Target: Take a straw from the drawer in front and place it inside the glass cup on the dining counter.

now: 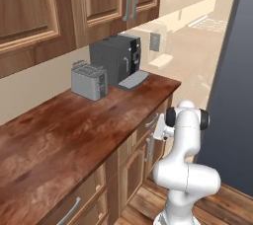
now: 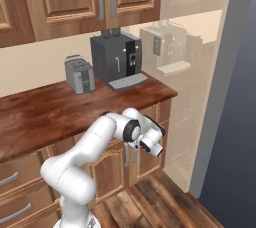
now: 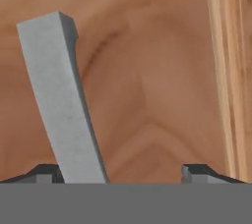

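Note:
My gripper (image 3: 120, 173) is open and faces a wooden drawer front (image 3: 147, 70) at very close range. The drawer's grey bar handle (image 3: 61, 100) runs slanted between my fingertips, close to the left one (image 3: 47, 172) and well apart from the right one. From the left base view my hand (image 1: 160, 131) is at the top drawer (image 1: 157, 112) under the counter's right end, by its handle (image 1: 151, 120). The drawer looks shut. The straw, the glass cup and the dining counter are out of view.
A toaster (image 1: 89, 82) and a dark coffee machine (image 1: 118, 59) stand on the narrow wood counter (image 1: 74, 130), with wall cabinets (image 1: 99, 2) above. A tall dark panel (image 1: 232, 95) rises at the right. Lower cabinet doors (image 2: 145, 164) hang below the drawer, over a wooden floor (image 2: 165, 197).

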Robot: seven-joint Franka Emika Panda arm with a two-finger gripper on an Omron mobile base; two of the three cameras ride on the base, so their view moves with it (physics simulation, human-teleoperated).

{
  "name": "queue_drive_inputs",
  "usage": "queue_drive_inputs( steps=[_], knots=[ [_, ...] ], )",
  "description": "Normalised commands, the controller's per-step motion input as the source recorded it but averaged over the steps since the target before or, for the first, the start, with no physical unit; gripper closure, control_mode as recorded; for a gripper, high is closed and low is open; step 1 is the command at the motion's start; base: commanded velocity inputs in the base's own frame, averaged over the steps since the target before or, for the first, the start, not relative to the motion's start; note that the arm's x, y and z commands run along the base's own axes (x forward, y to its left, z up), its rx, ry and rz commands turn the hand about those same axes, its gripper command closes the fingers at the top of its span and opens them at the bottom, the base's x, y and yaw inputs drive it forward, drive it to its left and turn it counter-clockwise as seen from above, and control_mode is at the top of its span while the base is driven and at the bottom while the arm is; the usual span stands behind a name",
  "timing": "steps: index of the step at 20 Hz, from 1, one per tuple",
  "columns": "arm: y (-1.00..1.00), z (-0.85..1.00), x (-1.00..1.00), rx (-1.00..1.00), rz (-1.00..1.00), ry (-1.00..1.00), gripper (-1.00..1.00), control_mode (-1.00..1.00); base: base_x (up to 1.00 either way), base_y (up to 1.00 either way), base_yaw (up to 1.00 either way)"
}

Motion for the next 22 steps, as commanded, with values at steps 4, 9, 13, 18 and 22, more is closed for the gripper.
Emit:
queue_drive_inputs(
  steps=[4,9,13,18,22],
  knots=[
    [0.43,0.19,0.00,-0.05,0.00,0.00,1.00,-1.00,0.00,0.00,0.00],
    [0.26,0.28,0.00,-0.05,0.00,0.00,1.00,-1.00,0.00,0.00,0.00],
    [0.06,0.33,0.00,-0.02,0.00,0.05,1.00,-1.00,0.00,0.00,0.00],
    [0.00,0.03,-0.02,-0.01,-0.02,0.07,1.00,-1.00,0.00,0.00,0.00],
    [-0.63,0.00,-0.33,-0.01,-0.01,0.00,1.00,-1.00,0.00,0.00,0.00]
  ],
)
